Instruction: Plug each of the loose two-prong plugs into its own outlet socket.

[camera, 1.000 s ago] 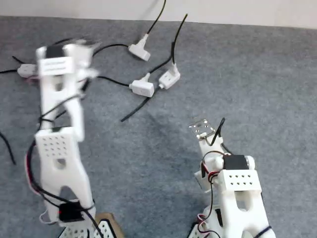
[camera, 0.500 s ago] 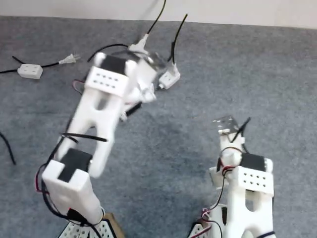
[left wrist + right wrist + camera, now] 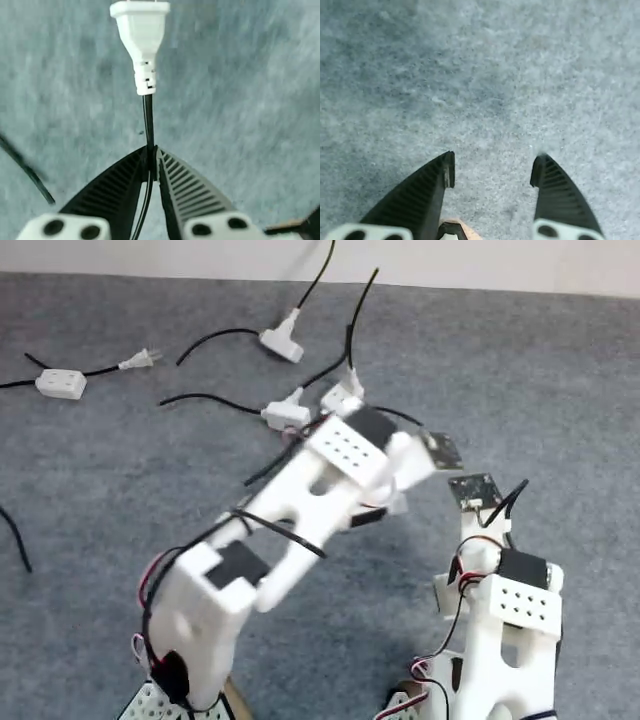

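Left arm [image 3: 330,470] has swung from the far-left side of the table [image 3: 570,380] across the middle. It now stretches out to the right, with its wrist just beside the right arm [image 3: 500,605], which has itself shifted a bit rightward. Left jaws are clamped fully on a black cord [image 3: 148,120], pinching it behind the white two-prong plug [image 3: 140,35]. The plug sticks out ahead of the tips over bare grey table, prongs pointing away from the wrist. Right jaws are spread wide with nothing between them, hovering over bare table. My read: a cord grip is fine for hauling the plug but gives no control over prong angle, so this looks like staging. The open right jaws are probably there to take the plug body or steady a socket. The other white connector ends lie further back: one near the far edge [image 3: 282,343] and two close together just behind the left wrist [image 3: 287,415], [image 3: 340,397]. I can't tell from above which of those are sockets. A socket block [image 3: 60,384] sits at far left with a pronged plug [image 3: 140,361] near it, apart and not inserted. I see no pair mated, so the task looks early. Risk: the plug can twist or swing on the cord before anything grips its body.
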Controlling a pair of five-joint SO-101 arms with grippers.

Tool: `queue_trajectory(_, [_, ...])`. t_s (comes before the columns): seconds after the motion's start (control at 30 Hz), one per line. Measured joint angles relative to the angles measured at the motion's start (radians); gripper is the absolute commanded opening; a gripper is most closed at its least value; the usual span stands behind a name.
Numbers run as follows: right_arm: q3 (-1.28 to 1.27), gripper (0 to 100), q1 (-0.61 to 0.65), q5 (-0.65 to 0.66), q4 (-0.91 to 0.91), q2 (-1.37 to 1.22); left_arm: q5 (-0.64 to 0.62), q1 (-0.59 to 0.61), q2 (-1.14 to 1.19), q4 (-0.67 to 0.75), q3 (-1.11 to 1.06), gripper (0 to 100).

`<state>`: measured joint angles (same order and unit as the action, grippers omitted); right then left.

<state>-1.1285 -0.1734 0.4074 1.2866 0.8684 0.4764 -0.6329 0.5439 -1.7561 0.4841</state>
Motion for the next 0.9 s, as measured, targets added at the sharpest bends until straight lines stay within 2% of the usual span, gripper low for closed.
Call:
queue_trajectory(0.3, [0.000, 25.2, -0.282, 0.000, -0.037, 0.000, -0.002, -0.098, 0.250, 0.000, 0.324, 1])
queue_trajectory(0.6, [0.000, 25.2, -0.368, 0.006, -0.046, 0.000, 0.083, -0.192, 0.308, 0.000, 0.394, 1])
queue_trajectory(0.77, [0.000, 25.2, -0.376, 0.012, -0.046, 0.000, 0.109, -0.222, 0.316, 0.000, 0.394, 1])
queue_trajectory(0.83, [0.000, 25.2, -0.376, 0.012, -0.046, 0.000, 0.110, -0.238, 0.318, 0.000, 0.394, 5])
queue_trajectory(0.9, [0.000, 25.2, -0.376, 0.017, -0.046, 0.000, 0.110, -0.247, 0.318, 0.000, 0.394, 14])
